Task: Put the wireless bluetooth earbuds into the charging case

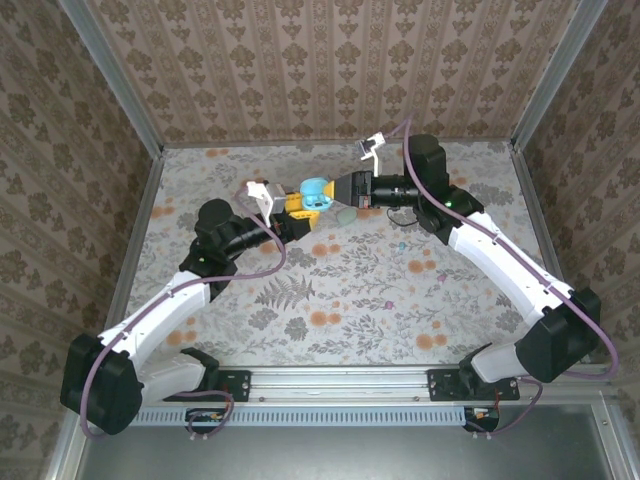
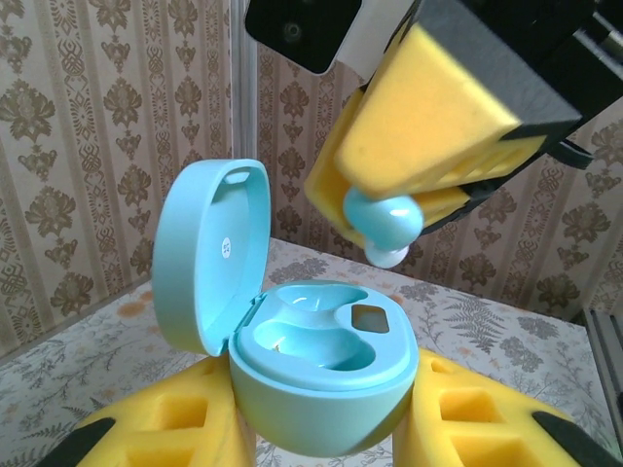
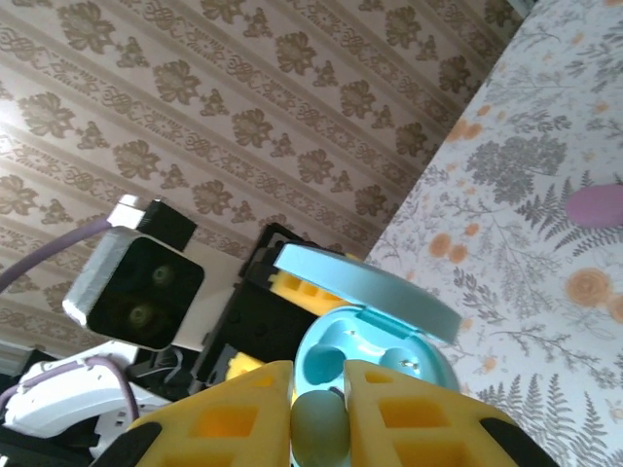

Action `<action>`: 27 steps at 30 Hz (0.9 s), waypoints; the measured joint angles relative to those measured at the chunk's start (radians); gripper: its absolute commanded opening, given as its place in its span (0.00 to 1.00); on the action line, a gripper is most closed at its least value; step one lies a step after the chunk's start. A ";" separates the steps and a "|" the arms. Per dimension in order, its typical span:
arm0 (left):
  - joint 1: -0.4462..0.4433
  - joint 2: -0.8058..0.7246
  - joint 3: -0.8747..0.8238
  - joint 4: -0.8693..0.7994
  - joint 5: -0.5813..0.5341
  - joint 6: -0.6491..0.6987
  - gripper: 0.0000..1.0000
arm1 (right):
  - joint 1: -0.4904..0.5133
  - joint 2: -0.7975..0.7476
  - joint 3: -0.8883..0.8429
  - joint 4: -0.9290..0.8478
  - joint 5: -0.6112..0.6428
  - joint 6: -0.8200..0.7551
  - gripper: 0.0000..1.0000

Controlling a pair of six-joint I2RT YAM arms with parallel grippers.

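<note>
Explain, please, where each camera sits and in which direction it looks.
Top external: above and behind the arms, looking down on the table; the left arm and right arm rise from the bottom edge.
Left wrist: on the left arm, looking along the left gripper at the open charging case it holds; its yellow fingers show below.
Right wrist: on the right arm, looking past the right gripper, shut on an earbud, toward the case.
Shared: both wrist views show the case and earbud.

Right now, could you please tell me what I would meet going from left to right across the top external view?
Left tool → charging case → right tool
</note>
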 measured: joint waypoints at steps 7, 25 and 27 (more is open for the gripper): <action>0.000 0.000 0.000 0.000 0.012 0.000 0.31 | 0.007 0.003 0.000 -0.011 0.027 -0.011 0.21; -0.005 0.003 0.000 0.018 0.022 -0.024 0.31 | 0.021 0.010 0.001 -0.008 0.039 -0.011 0.21; -0.005 0.006 0.000 0.023 0.022 -0.027 0.31 | 0.023 0.010 0.001 -0.008 0.046 -0.018 0.21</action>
